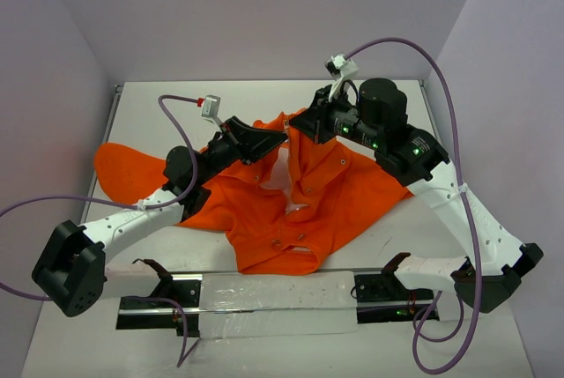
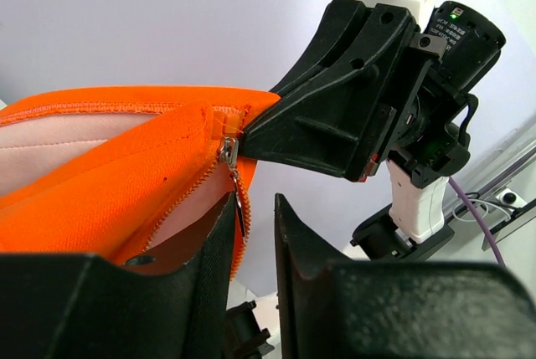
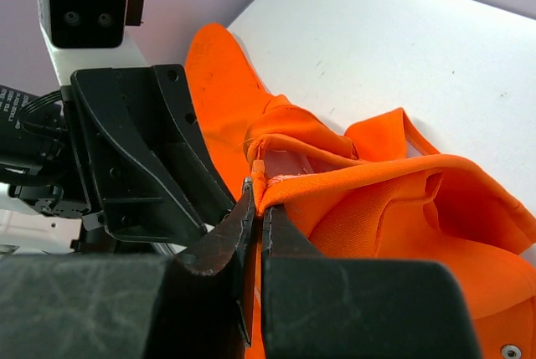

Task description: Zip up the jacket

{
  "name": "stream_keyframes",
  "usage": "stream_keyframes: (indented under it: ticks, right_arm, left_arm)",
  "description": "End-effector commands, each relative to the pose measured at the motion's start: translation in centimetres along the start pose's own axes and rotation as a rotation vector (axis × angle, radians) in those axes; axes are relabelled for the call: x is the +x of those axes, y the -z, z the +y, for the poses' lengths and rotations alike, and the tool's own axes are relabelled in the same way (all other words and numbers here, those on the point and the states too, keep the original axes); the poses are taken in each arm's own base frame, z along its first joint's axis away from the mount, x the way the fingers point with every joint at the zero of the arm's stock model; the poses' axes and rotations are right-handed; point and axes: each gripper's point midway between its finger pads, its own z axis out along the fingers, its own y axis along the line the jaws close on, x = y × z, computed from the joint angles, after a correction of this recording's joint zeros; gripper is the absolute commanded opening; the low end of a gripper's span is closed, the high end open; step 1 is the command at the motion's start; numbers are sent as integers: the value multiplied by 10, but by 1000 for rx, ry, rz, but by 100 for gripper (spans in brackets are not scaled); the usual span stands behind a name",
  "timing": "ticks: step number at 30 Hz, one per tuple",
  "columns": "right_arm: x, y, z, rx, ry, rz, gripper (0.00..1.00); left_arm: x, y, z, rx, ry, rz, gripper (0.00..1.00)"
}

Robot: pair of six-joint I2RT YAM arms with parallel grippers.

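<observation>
on the white table (image 1: pixel 397 237), left jaws hide the jacket's (image 1: pixel 264 211) lower zipper (image 2: pixel 197 187).

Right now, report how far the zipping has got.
Done: right gripper is clamped on the jacket edge beside the slider. In hand: left gripper has the pull between its fingers, jaws apart. Remaining: grip and run the zip; the front gapes, lining showing.

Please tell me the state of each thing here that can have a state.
jacket: lies rumpled, front open, lining showing
zipper pull: hangs loose, not clamped
left gripper: narrowly open, holding nothing
right gripper: shut on the jacket edge
</observation>
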Motion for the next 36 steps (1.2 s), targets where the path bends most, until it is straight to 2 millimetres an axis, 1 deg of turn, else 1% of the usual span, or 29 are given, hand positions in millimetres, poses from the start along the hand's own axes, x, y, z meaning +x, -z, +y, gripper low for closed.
stream_keyframes:
  ticks: [1,5,6,7,8,9,10,11,14,16,17,21,27,29,31,32,36]
  right_arm:
    - [-35,9,15,-44,30,-106,0]
    - [-35,9,15,-45,30,-104,0]
    - [-34,9,15,-45,30,-103,0]
    - [-35,9,15,-44,31,-105,0]
    - [-35,9,14,-41,32,-106,0]
    - [-35,10,14,-40,33,-107,0]
    - [-35,10,13,-36,34,-109,0]
    - [-35,10,12,-30,36,-112,0]
    - [-38,11,10,-18,43,-134,0]
    - [-44,13,12,-27,50,-168,0]
    - [-44,13,12,-29,49,-172,0]
    - [-63,18,19,-47,54,-238,0]
    - [-82,21,22,-40,53,-287,0]
    - [-87,23,22,-30,54,-307,0]
    - [-98,27,18,4,63,-343,0]
    - [-99,27,16,13,68,-347,0]
    - [-124,31,5,101,101,-410,0]
  left_arm:
    - [-6,-3,-13,54,-33,-10,26]
    - [-7,-2,-10,39,-27,-20,10]
    - [-7,-1,-10,37,-28,-22,7]
    - [-7,-2,-10,35,-28,-22,6]
    - [-7,-2,-8,27,-26,-25,1]
    - [-8,-1,-6,16,-26,-26,0]
    - [-8,0,-5,12,-25,-26,0]
    - [-11,2,-2,-9,-18,-43,0]
    - [-9,7,3,-25,-9,-47,0]
    - [-3,7,9,-39,4,-19,0]
    - [-1,6,9,-42,10,-9,0]
    - [10,4,21,-73,46,41,0]
    - [17,5,41,-145,86,53,0]
    - [18,5,39,-133,96,57,0]
    - [20,5,39,-144,106,71,0]
    - [21,6,41,-155,112,77,0]
    - [28,14,37,-189,161,105,0]
